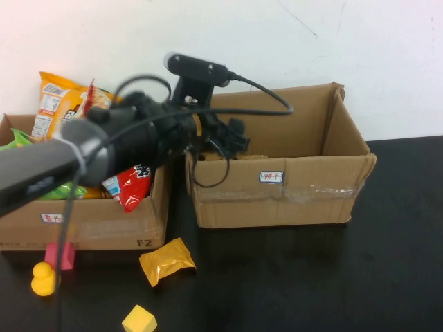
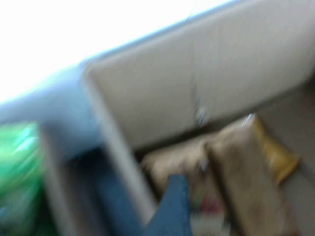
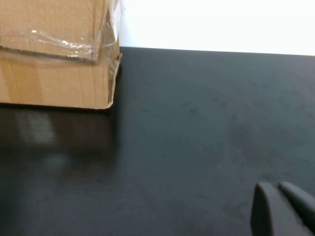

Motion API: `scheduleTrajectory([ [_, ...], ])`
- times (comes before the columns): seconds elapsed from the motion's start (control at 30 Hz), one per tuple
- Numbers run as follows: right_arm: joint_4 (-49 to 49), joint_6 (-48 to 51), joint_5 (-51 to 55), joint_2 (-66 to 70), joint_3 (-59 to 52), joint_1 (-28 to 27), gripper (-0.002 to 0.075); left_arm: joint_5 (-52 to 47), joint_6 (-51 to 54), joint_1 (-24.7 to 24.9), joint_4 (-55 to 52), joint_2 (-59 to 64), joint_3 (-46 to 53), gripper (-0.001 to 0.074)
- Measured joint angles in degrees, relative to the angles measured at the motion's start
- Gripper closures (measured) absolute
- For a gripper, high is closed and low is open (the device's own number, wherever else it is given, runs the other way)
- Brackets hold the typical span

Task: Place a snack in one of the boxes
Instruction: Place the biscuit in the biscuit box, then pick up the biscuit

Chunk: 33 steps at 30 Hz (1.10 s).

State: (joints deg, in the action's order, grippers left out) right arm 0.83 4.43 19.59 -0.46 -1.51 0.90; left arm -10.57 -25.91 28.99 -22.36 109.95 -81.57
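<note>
Two boxes sit side by side; the left end effector point(image 1: 232, 142) reaches over the right box point(image 1: 277, 197), grip unreadable, likely to drop a snack point(image 2: 246, 167) lying inside. The right end effector point(image 3: 283, 209) rests closed and empty above the surface point(image 3: 197, 123), parked

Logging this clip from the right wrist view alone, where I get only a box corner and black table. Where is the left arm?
Observer: The left gripper is at the left edge of the right box; its arm reaches across above the left box.
Operator: Is there anything in that right box?
Observer: Yes. The left wrist view shows brown and yellow packets lying inside it.
Operator: Any snack outside the boxes?
Observer: A yellow packet lies on the table in front of the boxes. The right gripper in your view is shut on nothing, over bare table beside the right box.
</note>
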Motion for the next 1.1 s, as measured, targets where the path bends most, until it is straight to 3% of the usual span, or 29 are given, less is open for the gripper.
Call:
scheduleTrajectory([
  [0.2, 0.0, 0.0, 0.0, 0.0, 0.0, 0.0, 0.0727, -27.8, 2.1, 5.8, -1.0, -8.6, 0.1, 0.0266],
  [0.37, 0.0, 0.0, 0.0, 0.0, 0.0, 0.0, 0.0727, -36.3, 12.1, 9.6, 1.8, -9.3, 5.3, 0.0297],
  [0.5, 0.0, 0.0, 0.0, 0.0, 0.0, 0.0, 0.0727, -34.8, 18.3, 10.2, 1.4, -8.7, 12.8, 0.0223],
  [0.67, 0.0, 0.0, 0.0, 0.0, 0.0, 0.0, 0.0727, -28.4, 16.8, 10.2, -4.5, -6.4, 19.5, 0.0125],
  [1.1, 0.0, 0.0, 0.0, 0.0, 0.0, 0.0, 0.0727, -17.7, 14.7, 9.7, -19.5, 6.1, 21.1, 0.0119],
])
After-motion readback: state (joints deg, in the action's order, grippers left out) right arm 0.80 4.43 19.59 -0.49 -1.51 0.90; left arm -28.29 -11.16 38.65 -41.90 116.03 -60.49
